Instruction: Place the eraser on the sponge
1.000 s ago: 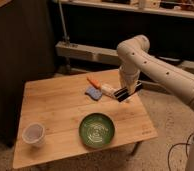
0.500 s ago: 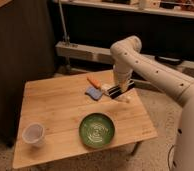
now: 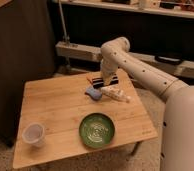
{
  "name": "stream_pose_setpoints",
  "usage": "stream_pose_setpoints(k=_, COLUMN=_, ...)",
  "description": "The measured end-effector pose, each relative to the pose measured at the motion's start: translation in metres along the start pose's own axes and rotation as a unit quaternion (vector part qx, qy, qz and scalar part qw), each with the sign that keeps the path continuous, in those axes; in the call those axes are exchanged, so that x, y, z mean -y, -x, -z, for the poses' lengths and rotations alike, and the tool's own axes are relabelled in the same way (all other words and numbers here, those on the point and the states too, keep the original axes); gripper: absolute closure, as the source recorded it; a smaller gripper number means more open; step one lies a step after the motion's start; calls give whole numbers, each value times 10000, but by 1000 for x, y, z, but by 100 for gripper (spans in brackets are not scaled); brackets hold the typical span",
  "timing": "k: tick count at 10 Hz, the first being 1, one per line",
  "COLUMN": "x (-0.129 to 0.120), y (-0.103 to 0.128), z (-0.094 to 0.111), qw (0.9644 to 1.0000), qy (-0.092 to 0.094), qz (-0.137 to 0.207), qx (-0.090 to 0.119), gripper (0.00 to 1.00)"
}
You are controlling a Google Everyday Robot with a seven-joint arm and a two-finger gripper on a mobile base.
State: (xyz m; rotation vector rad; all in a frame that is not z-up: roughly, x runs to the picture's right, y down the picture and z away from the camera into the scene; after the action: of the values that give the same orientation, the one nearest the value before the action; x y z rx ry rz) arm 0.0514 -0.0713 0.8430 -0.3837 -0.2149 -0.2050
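Note:
The eraser (image 3: 96,80), a black striped block, is held in my gripper, well above the wooden table (image 3: 55,110). The sponge is a small flat blue pad and nothing rests on it. My gripper (image 3: 106,81) hangs from the white arm (image 3: 140,65), closed on the eraser.
A white-and-orange tube (image 3: 116,94) lies just right of the sponge. A green bowl (image 3: 97,130) sits near the front edge and a clear plastic cup (image 3: 33,134) at the front left corner. A dark cabinet (image 3: 20,60) stands to the left, with shelving behind.
My arm has swung left and toward the table's far edge, bringing the gripper, with the eraser in it, closer to the sponge. The tube now lies uncovered on the table.

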Motion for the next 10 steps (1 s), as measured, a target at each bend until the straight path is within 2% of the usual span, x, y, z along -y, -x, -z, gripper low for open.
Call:
stream_pose_setpoints(k=3, x=-1, y=0, z=-1, qw=10000, qy=13, qz=-60, qx=0, gripper=100)
stream_pose_setpoints(k=5, x=-6, y=19, z=-6, qw=9986, qy=-23, qz=-512, qx=130, gripper=100)
stream_pose_setpoints(k=7, x=-19, y=63, z=-9, qw=9948, qy=-207, qz=-964, qx=264, gripper=100)
stream_pose_setpoints(k=8, x=-24, y=78, z=-12, qw=9924, qy=-344, qz=-1164, qx=213, gripper=100)
stream_pose_setpoints(k=10, x=-27, y=105, z=-20, qw=9876, qy=-633, qz=-1436, qx=-87, gripper=100)
